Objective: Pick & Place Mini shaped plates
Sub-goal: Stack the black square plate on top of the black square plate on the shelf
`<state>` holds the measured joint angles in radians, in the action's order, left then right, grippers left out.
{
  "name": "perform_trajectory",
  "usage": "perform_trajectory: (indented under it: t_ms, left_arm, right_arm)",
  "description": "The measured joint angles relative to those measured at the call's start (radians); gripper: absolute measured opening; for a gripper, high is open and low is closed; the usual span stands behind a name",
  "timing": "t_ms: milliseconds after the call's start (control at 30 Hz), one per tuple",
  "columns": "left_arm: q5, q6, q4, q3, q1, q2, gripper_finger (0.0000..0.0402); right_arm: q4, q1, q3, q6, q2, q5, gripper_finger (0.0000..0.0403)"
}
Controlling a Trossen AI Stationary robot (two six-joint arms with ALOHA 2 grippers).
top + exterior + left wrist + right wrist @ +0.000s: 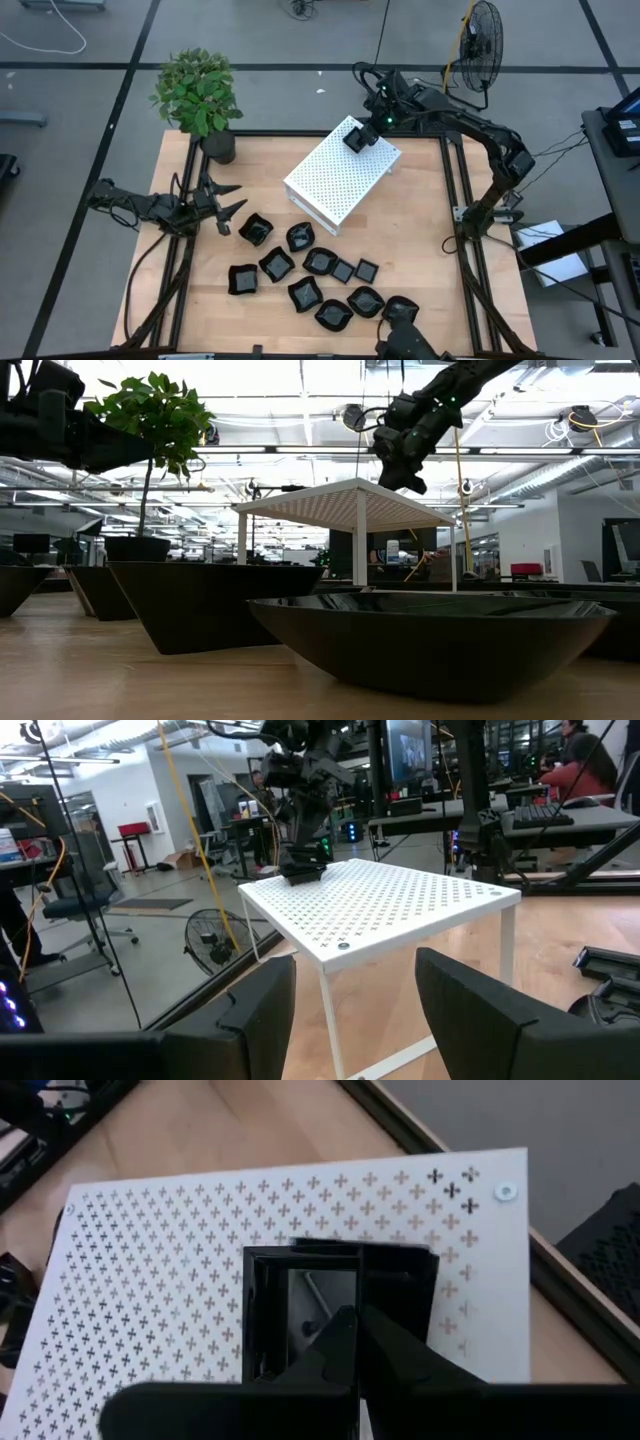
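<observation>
The right gripper (350,1342) pinches a small square plate (340,1305) on the white perforated box (340,172); its wrist view shows this. The left gripper (225,200), jaws wide, waits beside the potted plant (198,95).

The whole tabletop (400,240) is seen from straight overhead in the high view. In the low view it is seen level from the surface, with a plate (430,640) filling the near foreground. The white box (380,905) is viewed from the side, across the tabletop, by the left wrist camera, and from close above by the right wrist camera. The box is shared by all four views.
</observation>
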<state>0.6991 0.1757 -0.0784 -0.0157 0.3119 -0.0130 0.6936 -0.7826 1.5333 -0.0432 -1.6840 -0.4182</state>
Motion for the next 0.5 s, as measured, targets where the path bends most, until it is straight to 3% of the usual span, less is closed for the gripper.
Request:
perform_trajectory:
  t_ms: [500]
  left_arm:
    - [0.0, 0.0, 0.0, 0.0, 0.0, 0.0, 0.0212]
  right_arm:
    - [-0.027, -0.001, 0.0, -0.023, 0.005, 0.029, 0.002]
